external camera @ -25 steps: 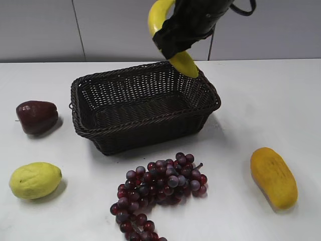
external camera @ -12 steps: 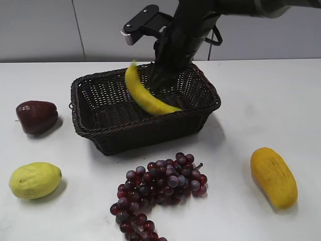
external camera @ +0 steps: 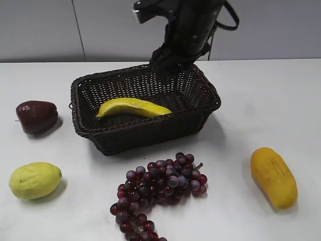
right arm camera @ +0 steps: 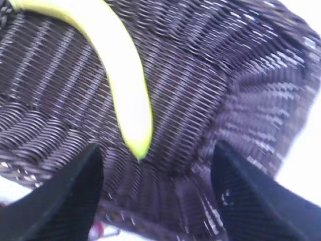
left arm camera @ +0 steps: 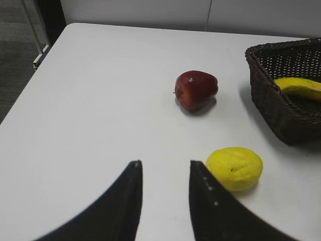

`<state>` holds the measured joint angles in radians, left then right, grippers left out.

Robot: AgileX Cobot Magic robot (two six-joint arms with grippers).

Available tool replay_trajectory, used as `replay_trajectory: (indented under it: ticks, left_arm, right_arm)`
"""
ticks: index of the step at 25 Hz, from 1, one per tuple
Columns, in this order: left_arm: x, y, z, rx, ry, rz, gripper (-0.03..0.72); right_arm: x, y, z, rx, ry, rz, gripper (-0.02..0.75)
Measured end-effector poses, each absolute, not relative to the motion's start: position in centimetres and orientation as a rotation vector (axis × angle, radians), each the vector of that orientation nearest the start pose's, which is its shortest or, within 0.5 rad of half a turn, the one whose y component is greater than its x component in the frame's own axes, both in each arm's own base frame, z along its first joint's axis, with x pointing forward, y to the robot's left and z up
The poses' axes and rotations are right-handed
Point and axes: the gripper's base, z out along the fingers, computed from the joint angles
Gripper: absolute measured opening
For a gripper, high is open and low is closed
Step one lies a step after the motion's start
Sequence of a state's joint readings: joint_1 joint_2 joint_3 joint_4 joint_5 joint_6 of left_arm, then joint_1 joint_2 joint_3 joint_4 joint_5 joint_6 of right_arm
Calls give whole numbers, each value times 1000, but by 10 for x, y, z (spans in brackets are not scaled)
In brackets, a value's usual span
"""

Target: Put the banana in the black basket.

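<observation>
The light, stiff, smooth banana (external camera: 133, 107), best gripped mid-body, lies in the black basket (external camera: 145, 131); the right end effector (right arm camera: 158, 196), at the basket's 1 o'clock, gapes wide and empty.

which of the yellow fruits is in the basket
The banana: slim and curved, lying on the basket floor. The lemon and the fat orange-yellow fruit both sit out on the table.

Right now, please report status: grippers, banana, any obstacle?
Right gripper open above the black basket. Left gripper open, idle. Banana lying inside basket. Nothing in the way.
</observation>
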<state>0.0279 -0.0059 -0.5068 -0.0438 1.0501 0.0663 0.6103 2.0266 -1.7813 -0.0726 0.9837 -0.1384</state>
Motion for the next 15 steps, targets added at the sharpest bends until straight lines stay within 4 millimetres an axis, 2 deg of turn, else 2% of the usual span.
replay_trajectory:
  ticks: [3, 6, 15]
  left_arm:
    - [-6, -4, 280, 41, 2020, 8, 236]
    - [-6, -4, 280, 40, 2020, 7, 236]
    - [-6, -4, 280, 41, 2020, 7, 236]
  right_arm:
    - [366, 237, 287, -931, 2508, 56, 542]
    - [361, 214, 317, -841, 2508, 57, 543]
    - [341, 110, 394, -435, 2525, 54, 543]
